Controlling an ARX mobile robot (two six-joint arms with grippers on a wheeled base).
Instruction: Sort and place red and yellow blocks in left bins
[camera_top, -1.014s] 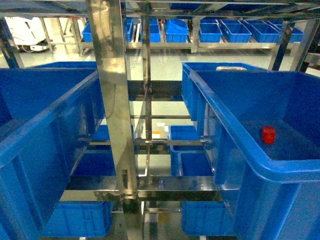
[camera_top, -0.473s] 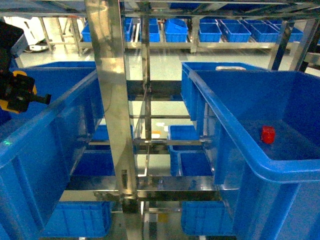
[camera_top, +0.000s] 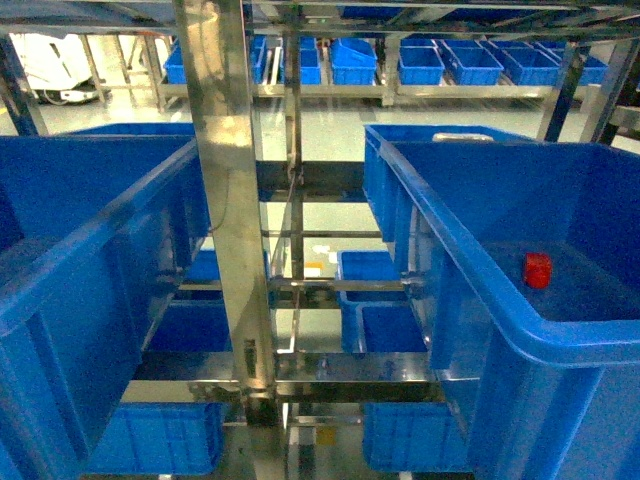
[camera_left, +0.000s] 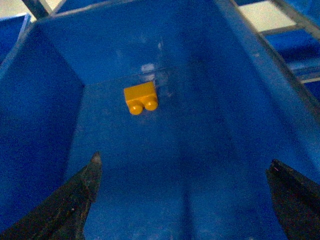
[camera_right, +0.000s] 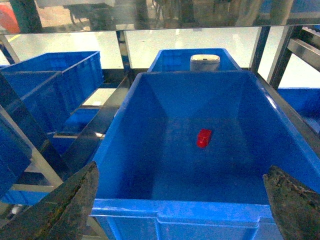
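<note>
**rackwatcher:** Two blocks can be made out, and neither is being held. The yellow block (camera_left: 140, 97) is seen lying on the floor of the left bin (camera_left: 55, 125), close to the far wall and a bit left of the middle, studs turned toward the wrist camera. The red block (camera_right: 203, 137) is lying loose on the floor of the right bin (camera_right: 165, 212), roughly mid-floor, well apart from every wall.

**binsorter_k:** So is the yellow one counted as done?

**rackwatcher:** Probably, since it's already resting in a left bin. The left gripper (camera_left: 182, 172) is hung over that bin with its jaws spread wide and nothing between them, so the block looks let go of. The red one is judged to be the unfinished part, because it's sitting in a crate on the wrong side.

**binsorter_k:** And the right arm?

**rackwatcher:** The right gripper (camera_right: 180, 182) is held above the near rim of the right bin, jaws parted wide and empty, lined up roughly on the red block. That pose reads as a setup for a reach down into the crate. From the head view neither gripper can be seen at all, only the steel rack post (camera_top: 225, 200) between the two crates.

**binsorter_k:** Any snags expected?

**rackwatcher:** The walls are deep and the block is small and glossy, so a slip is possible. The post would also have to be cleared on any carry across.
</note>
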